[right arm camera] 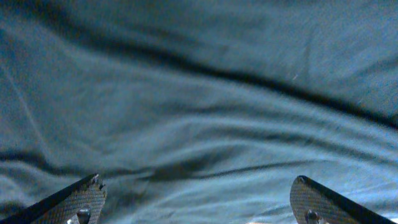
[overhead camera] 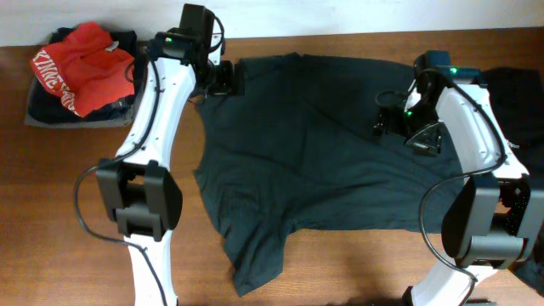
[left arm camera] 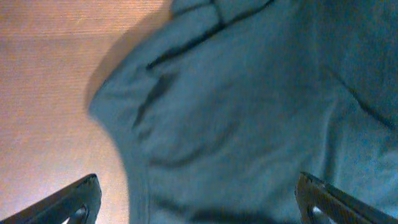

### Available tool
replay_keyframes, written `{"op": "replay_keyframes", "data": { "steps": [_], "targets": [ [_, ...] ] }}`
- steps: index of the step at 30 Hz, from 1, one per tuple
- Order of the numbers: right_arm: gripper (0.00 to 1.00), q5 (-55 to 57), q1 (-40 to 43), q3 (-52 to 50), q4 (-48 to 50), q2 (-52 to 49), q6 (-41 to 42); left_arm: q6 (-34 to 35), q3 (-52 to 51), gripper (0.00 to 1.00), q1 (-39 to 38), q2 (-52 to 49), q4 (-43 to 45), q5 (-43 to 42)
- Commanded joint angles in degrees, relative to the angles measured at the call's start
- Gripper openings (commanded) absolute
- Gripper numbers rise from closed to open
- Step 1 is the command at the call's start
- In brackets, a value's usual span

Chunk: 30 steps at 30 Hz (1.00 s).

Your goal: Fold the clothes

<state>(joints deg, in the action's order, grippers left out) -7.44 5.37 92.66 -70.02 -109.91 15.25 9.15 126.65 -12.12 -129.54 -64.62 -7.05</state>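
Below the left gripper (overhead camera: 223,79) lies one corner of the shirt (overhead camera: 314,161), the teal-grey one, spread open on the table (overhead camera: 357,263). In the overhead view I see this gripper at the shirt's far left corner, over the cloth edge.

1. Left gripper (left arm camera: 198,182): the fingers (left arm camera: 78,200) stand wide apart, nothing between them. In the wrist view, one finger is over bare table (left arm camera: 43,81) and the other is over the shirt (left arm camera: 249,106). The shirt's edge curves between the two. A stitched seam shows ahead of the gripper, at the top of that view. I cannot tell whether the fingertips touch the cloth.

2. Right gripper (overhead camera: 387,119): it is over the shirt's right part, well inside the cloth edge. In its wrist view the gripper (right arm camera: 198,182) is spread fully, with both fingers (right arm camera: 74,200) at the lower corners and no cloth pinched. The shirt (right arm camera: 199,93) fills everything under and ahead of it, crossed by long soft folds running side to side.

3. Shirt: it lies flat but wrinkled between the two arms. One sleeve reaches toward the near table edge, well behind the left gripper.

4. Other items: a red garment (overhead camera: 81,64) with white lettering sits on a dark stack (overhead camera: 42,106), to the outer side of the left gripper and apart from the shirt. Black cloth (overhead camera: 523,93) lies to the outer side of the right gripper, at the table's right end, partly hidden by the arm.
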Motion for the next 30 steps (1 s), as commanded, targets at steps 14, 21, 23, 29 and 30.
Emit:
{"op": "replay_keyframes", "data": {
  "steps": [14, 21, 23, 29, 30],
  "targets": [
    [0.04, 6.3, 7.4, -10.7, -4.9, -0.2, 5.5, -6.2, 0.6, 0.69, -0.3, -7.4, -7.8, -7.8],
    [0.04, 6.6, 14.8, -16.2, -1.5, -0.2, 6.5, -6.2, 0.6, 0.65, -1.9, -9.5, -13.9, -7.8],
    [0.04, 6.7, 16.5, -16.7, -1.7, -0.2, 6.4, -6.2, 0.6, 0.66, -2.4, -10.1, -14.4, -7.8],
    [0.04, 6.7, 20.7, -17.7, -1.7, -0.2, 6.2, -6.2, 0.6, 0.47, -4.3, -11.4, -14.2, -7.3],
    [0.04, 6.7, 21.2, -17.9, -1.6, -0.2, 6.0, -6.2, 0.6, 0.39, -4.5, -12.0, -13.7, -6.7]
  ]
}}
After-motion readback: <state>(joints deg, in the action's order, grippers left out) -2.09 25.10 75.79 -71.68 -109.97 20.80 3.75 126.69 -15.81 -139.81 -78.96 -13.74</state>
